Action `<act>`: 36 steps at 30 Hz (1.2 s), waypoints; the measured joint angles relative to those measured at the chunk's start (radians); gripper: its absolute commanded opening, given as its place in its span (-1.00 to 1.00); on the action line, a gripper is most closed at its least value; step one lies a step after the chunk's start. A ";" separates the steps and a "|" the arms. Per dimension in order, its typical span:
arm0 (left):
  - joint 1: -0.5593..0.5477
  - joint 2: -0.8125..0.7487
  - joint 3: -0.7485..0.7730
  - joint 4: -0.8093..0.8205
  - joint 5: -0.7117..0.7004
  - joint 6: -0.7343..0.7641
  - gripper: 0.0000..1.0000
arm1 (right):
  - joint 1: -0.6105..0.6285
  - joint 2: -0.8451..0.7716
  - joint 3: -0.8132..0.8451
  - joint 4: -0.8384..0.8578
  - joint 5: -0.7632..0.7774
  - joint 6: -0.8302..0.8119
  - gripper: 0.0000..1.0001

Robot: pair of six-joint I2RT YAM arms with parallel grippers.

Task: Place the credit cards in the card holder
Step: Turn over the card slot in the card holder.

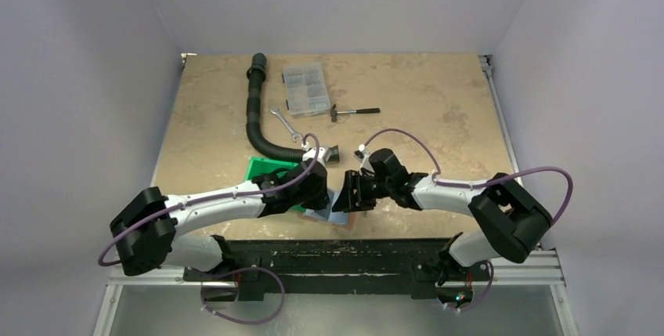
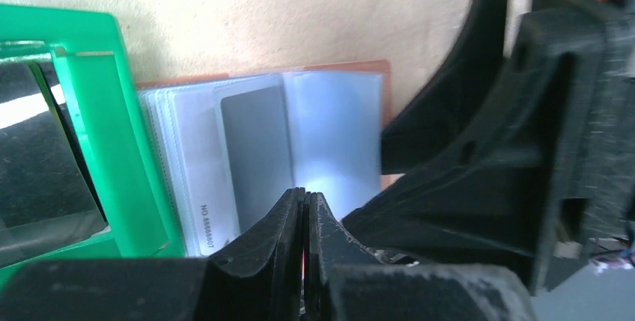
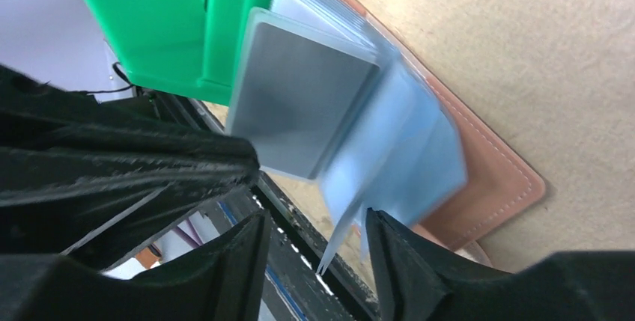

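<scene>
The card holder point(image 1: 325, 217) point(image 2: 341, 123) point(image 3: 498, 182) lay open on the tan table point(image 1: 438, 101), close to its near edge and hard against the green bin point(image 1: 262, 170) point(image 2: 97, 111) point(image 3: 150, 14). Its reddish-brown cover, stitched round the rim, was face down, showing as a thin border and a broad bare patch at the end away from the bin. Inside was a stack of clear grey-blue plastic leaves, some fanned up off the cover and blurred. A plain grey card point(image 2: 254, 149) point(image 3: 311, 104) sat in one leaf. A white card point(image 2: 198, 186) with a small printed number lay in the leaves nearer the bin.
</scene>
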 measured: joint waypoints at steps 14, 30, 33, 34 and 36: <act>0.004 0.047 -0.082 0.013 -0.123 -0.031 -0.99 | 0.000 0.010 -0.023 -0.045 0.084 -0.060 -0.33; 0.006 0.129 -0.071 0.164 -0.073 -0.032 -1.00 | -0.087 -0.030 -0.021 -0.164 0.208 -0.068 -1.00; 0.007 0.166 -0.055 0.214 -0.042 -0.032 -1.00 | -0.102 -0.048 -0.008 -0.223 0.239 -0.080 -1.00; 0.007 0.175 -0.051 0.224 -0.031 -0.032 -1.00 | -0.103 -0.050 0.001 -0.245 0.255 -0.086 -1.00; 0.007 0.185 -0.042 0.229 -0.021 -0.031 -1.00 | -0.103 -0.052 0.014 -0.273 0.276 -0.097 -0.82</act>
